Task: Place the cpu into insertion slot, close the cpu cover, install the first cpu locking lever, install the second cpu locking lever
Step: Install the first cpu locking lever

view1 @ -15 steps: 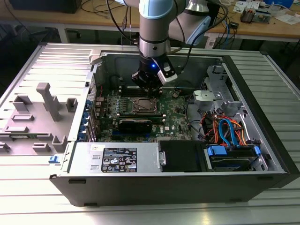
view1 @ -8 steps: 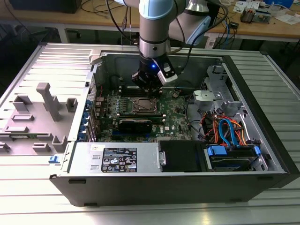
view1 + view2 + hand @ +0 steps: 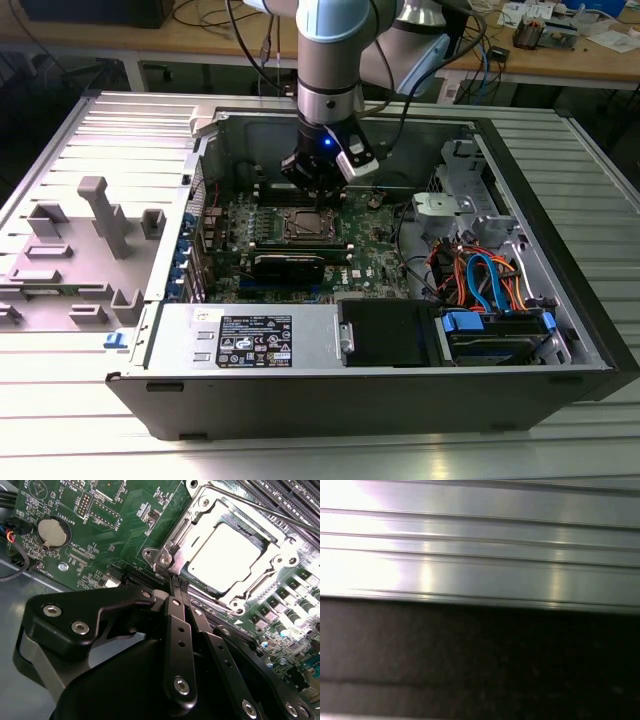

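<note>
Table: ribbed aluminium table, work benches with cables behind it.
Case: open PC case lies on its side on the table, with a grey plastic fixture at the exterior view's left.
Inside: we see the green motherboard, a labelled power supply along the near wall, and blue and orange cables toward the exterior view's right.
Arm: reaches down into the case, gripper right over the insertion slot.
Gripper state: in the second wrist view the gripper has its fingers pressed together. The tips sit at one corner of the socket frame, and we can't tell whether they touch it.
CPU: the cpu sits flat in the slot, its bright metal top showing through the window.
Cover: the cpu cover lies down over the chip and frames it on all sides.
Lever: one thin locking lever runs along the far side of the cover, between it and the memory slots. We can't tell if it is latched.
Board detail: coin cell well apart from the socket.
First wrist view: ribbed metal surface next to a dark band.
</note>
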`<state>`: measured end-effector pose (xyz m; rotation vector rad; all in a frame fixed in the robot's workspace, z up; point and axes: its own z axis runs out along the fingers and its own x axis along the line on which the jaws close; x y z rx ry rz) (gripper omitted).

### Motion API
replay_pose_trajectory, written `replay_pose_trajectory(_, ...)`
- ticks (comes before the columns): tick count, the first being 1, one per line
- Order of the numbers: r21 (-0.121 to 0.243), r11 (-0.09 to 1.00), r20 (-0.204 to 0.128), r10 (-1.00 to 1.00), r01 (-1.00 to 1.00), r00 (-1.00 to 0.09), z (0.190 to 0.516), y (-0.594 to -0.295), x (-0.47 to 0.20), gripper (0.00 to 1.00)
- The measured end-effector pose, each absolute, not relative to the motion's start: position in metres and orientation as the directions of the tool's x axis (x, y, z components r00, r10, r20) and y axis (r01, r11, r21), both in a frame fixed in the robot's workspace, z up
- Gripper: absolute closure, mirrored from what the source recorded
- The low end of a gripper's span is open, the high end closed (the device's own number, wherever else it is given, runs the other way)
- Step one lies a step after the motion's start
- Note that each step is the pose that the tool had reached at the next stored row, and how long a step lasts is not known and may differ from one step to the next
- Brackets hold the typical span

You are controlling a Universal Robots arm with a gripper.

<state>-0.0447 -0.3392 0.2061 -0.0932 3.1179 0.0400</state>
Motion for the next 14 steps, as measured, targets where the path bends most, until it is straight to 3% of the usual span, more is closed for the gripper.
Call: replay_pose_trajectory(14, 0.024, 0.998, -0.023, -0.06, -0.06, -0.998, 0.2034, -0.3395, -0.0438, 0.89)
